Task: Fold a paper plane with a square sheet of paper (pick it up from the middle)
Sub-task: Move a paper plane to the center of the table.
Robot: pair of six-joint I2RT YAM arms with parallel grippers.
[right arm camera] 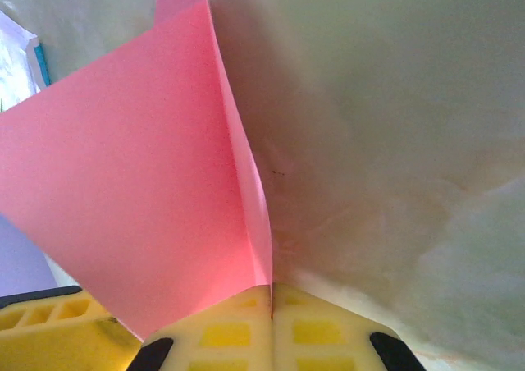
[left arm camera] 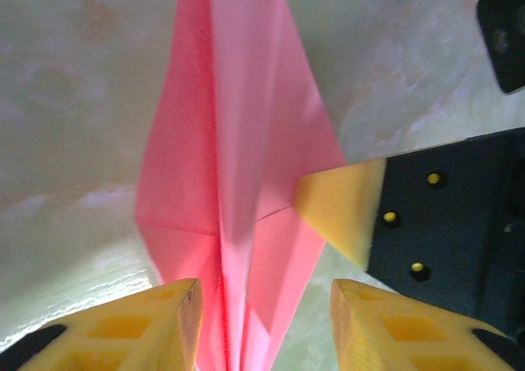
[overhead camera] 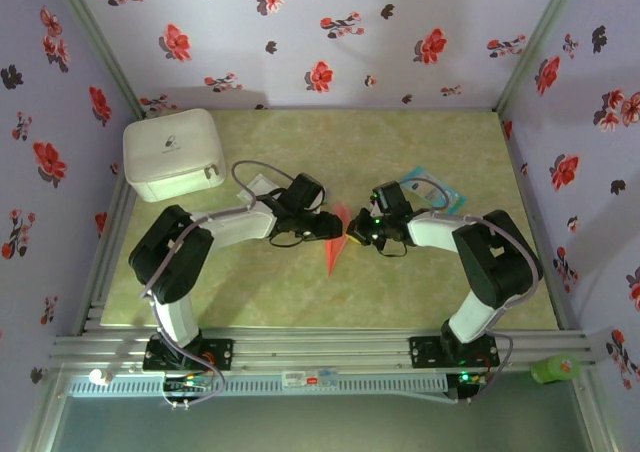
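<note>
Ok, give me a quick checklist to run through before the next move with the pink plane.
1. Right claw shut on the paper plane: ok.
2. Left claw jaws apart, plane between them: ok.
3. Centre crease running along the plane: ok.
4. Plane lifted off the table: cannot tell.
5. White box apart from the plane: ok.

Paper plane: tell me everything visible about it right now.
The paper plane is thin salmon-pink paper, folded into a narrow pointed dart with a centre crease. It sits over the middle of the table, between the two arms. The right gripper is shut on its fold. The left gripper is open, with a finger on either side of it.
</note>
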